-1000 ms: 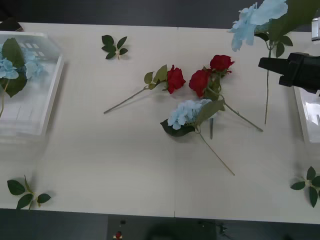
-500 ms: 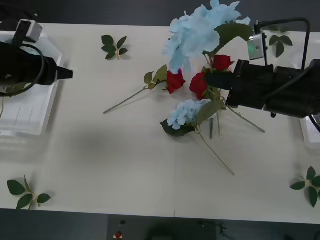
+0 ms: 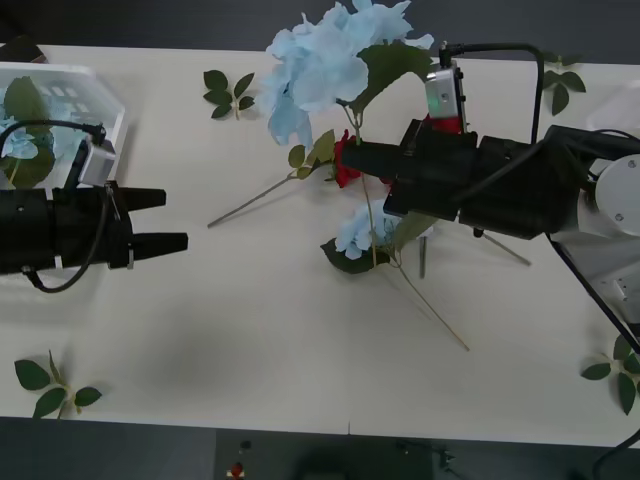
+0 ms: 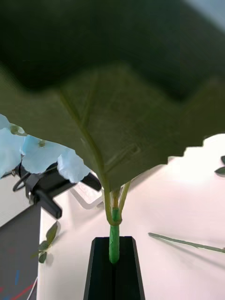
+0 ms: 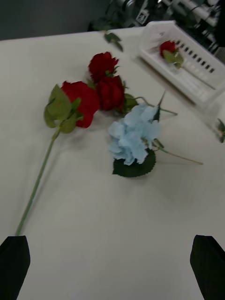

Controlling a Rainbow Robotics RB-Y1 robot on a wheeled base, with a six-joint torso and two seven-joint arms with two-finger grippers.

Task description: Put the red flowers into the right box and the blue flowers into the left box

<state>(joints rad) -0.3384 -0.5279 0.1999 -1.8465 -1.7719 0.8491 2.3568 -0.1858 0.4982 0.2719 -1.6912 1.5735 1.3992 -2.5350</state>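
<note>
The held blue flower (image 3: pixel 330 55) is a pale sky-blue cluster with a large dark leaf and a thin green stem, raised above table (image 3: pixel 250 320) centre. The right gripper (image 3: pixel 350 160) is clamped on its stem, approaching from 3 o'clock. The left gripper (image 3: pixel 170 220) hovers at 9 o'clock, fingers spread wide, holding nothing. The left wrist view adds three red flowers (image 5: pixel 101 91) beside a second blue cluster (image 5: pixel 133 136), and a rose inside the right box (image 5: pixel 187 61). The left box (image 3: pixel 75 100) sits at 10 o'clock.

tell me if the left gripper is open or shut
Open. The left gripper has its two black fingers spread apart over the bare table, with nothing between them.
</note>
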